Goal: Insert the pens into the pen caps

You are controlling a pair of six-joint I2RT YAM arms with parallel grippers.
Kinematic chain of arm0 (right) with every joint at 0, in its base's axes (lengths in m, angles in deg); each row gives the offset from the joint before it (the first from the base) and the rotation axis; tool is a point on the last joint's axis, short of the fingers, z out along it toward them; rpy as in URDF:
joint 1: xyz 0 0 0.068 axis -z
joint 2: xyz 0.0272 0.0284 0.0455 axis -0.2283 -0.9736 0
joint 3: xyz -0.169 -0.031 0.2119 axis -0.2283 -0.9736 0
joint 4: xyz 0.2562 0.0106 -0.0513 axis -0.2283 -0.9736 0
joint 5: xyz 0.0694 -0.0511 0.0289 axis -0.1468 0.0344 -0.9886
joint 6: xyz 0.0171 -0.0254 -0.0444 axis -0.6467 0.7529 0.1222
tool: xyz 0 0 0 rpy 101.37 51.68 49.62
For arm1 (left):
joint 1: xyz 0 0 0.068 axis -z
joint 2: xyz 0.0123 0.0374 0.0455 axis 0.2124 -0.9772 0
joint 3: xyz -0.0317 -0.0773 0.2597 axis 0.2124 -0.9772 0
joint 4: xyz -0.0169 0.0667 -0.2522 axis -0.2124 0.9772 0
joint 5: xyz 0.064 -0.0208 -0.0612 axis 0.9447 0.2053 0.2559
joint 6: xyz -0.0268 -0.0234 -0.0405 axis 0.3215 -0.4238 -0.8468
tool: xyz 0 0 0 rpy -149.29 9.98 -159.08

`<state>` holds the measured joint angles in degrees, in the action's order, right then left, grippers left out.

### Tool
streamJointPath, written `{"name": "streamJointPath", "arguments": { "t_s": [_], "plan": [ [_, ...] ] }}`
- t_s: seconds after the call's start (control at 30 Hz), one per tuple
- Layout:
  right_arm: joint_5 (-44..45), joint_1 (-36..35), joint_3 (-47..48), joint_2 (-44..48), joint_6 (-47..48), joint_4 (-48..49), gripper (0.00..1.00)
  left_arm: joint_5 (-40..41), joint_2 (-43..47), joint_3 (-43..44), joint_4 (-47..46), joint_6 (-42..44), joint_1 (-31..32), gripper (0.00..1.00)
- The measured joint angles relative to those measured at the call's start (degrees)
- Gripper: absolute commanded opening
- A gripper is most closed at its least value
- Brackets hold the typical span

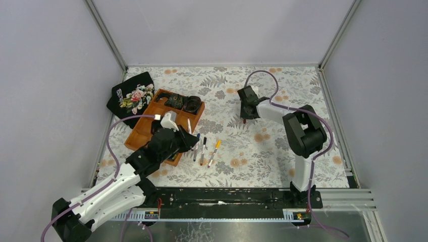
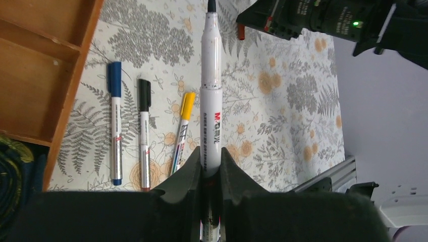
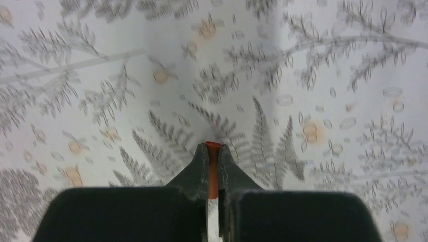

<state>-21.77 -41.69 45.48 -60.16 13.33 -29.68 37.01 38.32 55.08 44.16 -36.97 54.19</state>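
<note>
My left gripper (image 1: pixel 191 137) (image 2: pixel 211 157) is shut on a white pen (image 2: pixel 211 101) with its dark tip bare; the pen points toward the far side of the table. My right gripper (image 1: pixel 245 119) (image 3: pixel 213 150) is shut on the red pen cap (image 3: pixel 213 171), held just above the floral table cover; it also shows in the left wrist view (image 2: pixel 241 31), beyond the held pen's tip. Three capped pens lie side by side on the table: blue-capped (image 2: pixel 115 121), black-capped (image 2: pixel 144 131) (image 1: pixel 203 150) and yellow-capped (image 2: pixel 181 133). In the top view they lie to the right of the left gripper.
A wooden tray (image 1: pixel 146 126) (image 2: pixel 35 65) sits at the left, with dark objects (image 1: pixel 184 102) in its far end. A black floral cloth (image 1: pixel 131 96) lies behind it. A metal rail (image 1: pixel 227 201) runs along the near table edge.
</note>
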Motion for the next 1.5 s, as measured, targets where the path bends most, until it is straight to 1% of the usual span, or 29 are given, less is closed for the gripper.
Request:
{"name": "streamJointPath", "arguments": {
  "t_s": [0.2, 0.33, 0.43, 0.5, 0.67, 0.83, 0.97, 1.17, 1.3, 1.5],
  "plan": [
    [-4.1, 0.0, -9.5, 8.5, 0.2, -2.1, 0.00, -3.5, -3.2, -3.1, -5.0, -0.9, 1.2, 0.00],
    [-9.1, 0.0, -16.5, 16.2, -0.1, -4.1, 0.00, -4.3, -6.3, -5.6, -10.9, -1.5, 5.8, 0.00],
    [-13.5, 0.0, -20.2, 22.4, -1.1, -3.7, 0.00, -4.6, -9.2, -6.6, -15.4, -1.3, 9.2, 0.00],
    [-17.0, 0.0, -22.5, 26.6, -2.3, -1.9, 0.00, -5.0, -11.3, -7.2, -18.7, -0.5, 11.2, 0.00],
    [-26.5, -0.4, -29.4, 35.8, -7.5, 7.0, 0.00, -7.1, -14.3, -8.3, -25.5, 2.3, 14.1, 0.00],
    [-31.9, -2.4, -35.2, 42.0, -14.2, 18.5, 0.00, -9.5, -14.6, -8.3, -30.7, 4.7, 15.5, 0.00],
    [-33.3, -3.3, -36.9, 44.5, -18.4, 26.3, 0.00, -10.6, -14.6, -8.3, -32.6, 5.7, 15.8, 0.00],
    [-33.7, -3.6, -37.6, 46.4, -23.5, 37.3, 0.00, -11.7, -14.6, -8.3, -32.8, 6.5, 15.9, 0.00],
    [-34.2, -3.9, -37.6, 46.5, -25.0, 40.8, 0.00, -12.1, -14.6, -8.3, -32.9, 6.6, 16.2, 0.00],
    [-34.9, -4.6, -37.6, 46.5, -25.8, 42.5, 0.00, -12.1, -14.6, -8.3, -32.9, 6.7, 16.3, 0.00]
  ]
}}
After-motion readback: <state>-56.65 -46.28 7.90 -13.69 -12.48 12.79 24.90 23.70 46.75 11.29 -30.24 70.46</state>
